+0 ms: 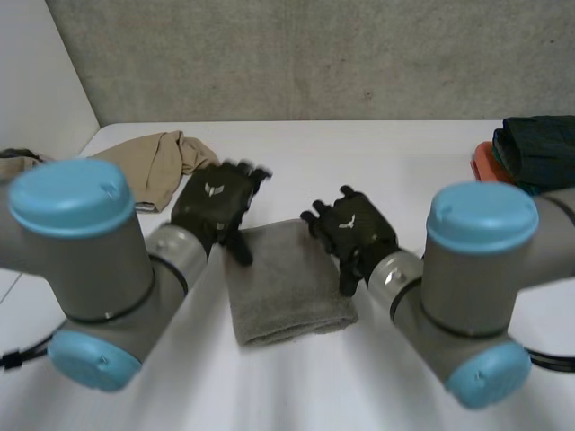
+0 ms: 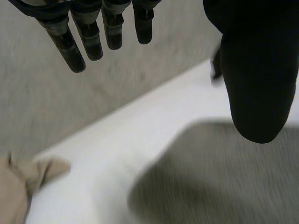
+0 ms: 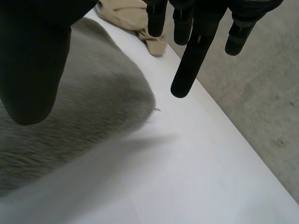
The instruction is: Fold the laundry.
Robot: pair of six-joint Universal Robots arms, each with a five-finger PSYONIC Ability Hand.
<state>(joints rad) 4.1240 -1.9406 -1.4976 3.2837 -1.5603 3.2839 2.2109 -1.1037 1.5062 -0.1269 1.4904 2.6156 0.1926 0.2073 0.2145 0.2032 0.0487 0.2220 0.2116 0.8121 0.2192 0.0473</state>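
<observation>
White worktop [image 1: 377, 153], running back to a grey concrete wall [image 1: 314, 54]. Nearest item: one grey towel [image 1: 283, 287], lying at the middle of the worktop between the two arms, already doubled into a compact rectangle with its thick folded edge facing the robot. Left robot hand [image 1: 213, 205]: hovering over the towel's far left corner, fingers straight and spread apart from the thumb, gripping nothing; whether the thumb is touching the cloth cannot be told. Right robot hand [image 1: 353, 229]: hanging over the towel's right edge, fingers likewise straight and apart, carrying nothing. Farther back at the left: a tan garment [image 1: 157, 162], lying crumpled and unfolded near the worktop's far corner. Farther back at the right: a pile of dark clothes [image 1: 539, 148], sitting beside an orange item [image 1: 485, 162]. Judged step: the towel's fold is looking finished, or lacking one last halving, and both hands are standing free of it. The next move is likely calling either for pinching the towel's far corners to bring them forward, or for setting it aside and reaching for the tan garment.
</observation>
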